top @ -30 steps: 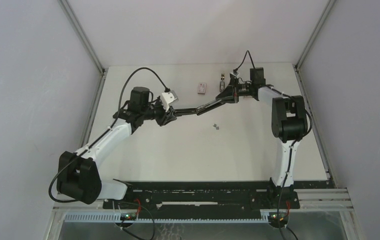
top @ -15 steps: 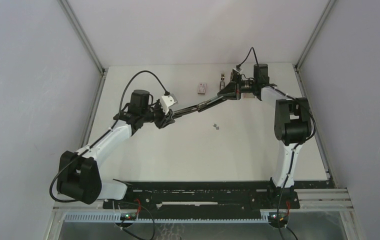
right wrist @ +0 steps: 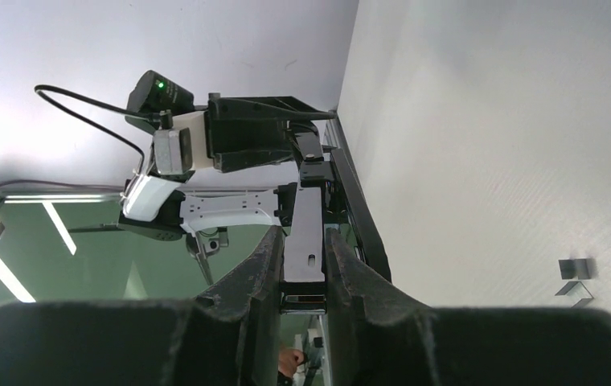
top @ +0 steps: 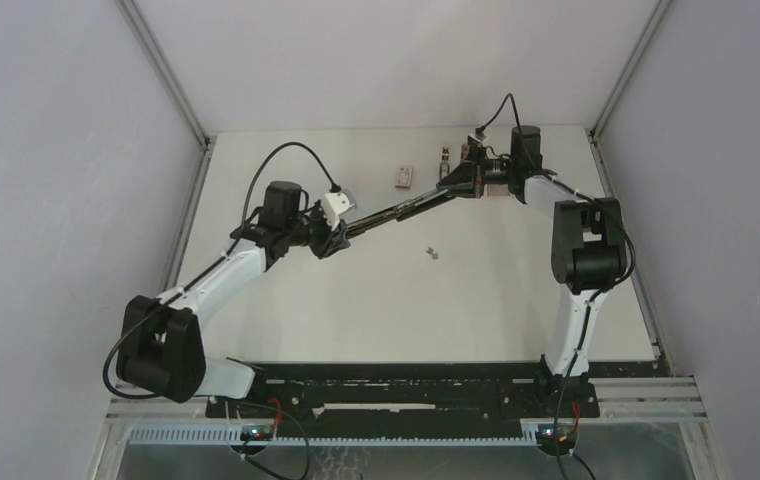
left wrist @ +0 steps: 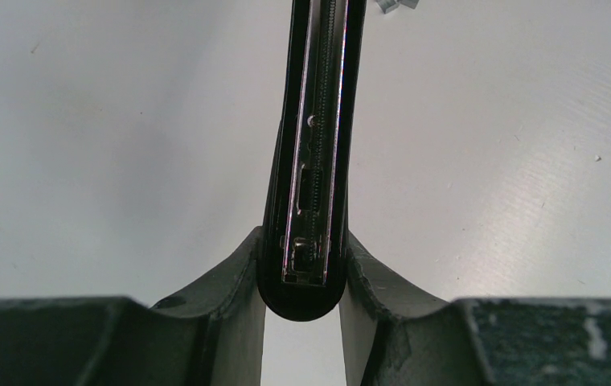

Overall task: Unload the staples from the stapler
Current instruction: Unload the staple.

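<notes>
**Q:** How will the stapler (top: pixel 401 208) handle, and where should it be held?

**A:** Judged rigid, smooth-sided and fairly heavy. Its hinge lets the halves swing, so each end needs its own grip. It spans between the two claws above the far half of the table (top: pixel 356 320), slanting toward the far right corner.

**Q:** State of the claws?

**A:** The left gripper (left wrist: pixel 302 269) is nearly closed, its fingers (left wrist: pixel 234 277) pinching the rounded black end, with the magazine channel (left wrist: pixel 318 121) facing the camera. The right gripper (right wrist: pixel 303 269) is likewise narrowly parted and clamped on the opposite, pale grey end.

**Q:** And the staples (top: pixel 433 253)?

**A:** A small silvery cluster lies on the table right of centre, below the stapler. It is judged light, loose and easily scattered. Whether any sit in the channel cannot be told.
</notes>
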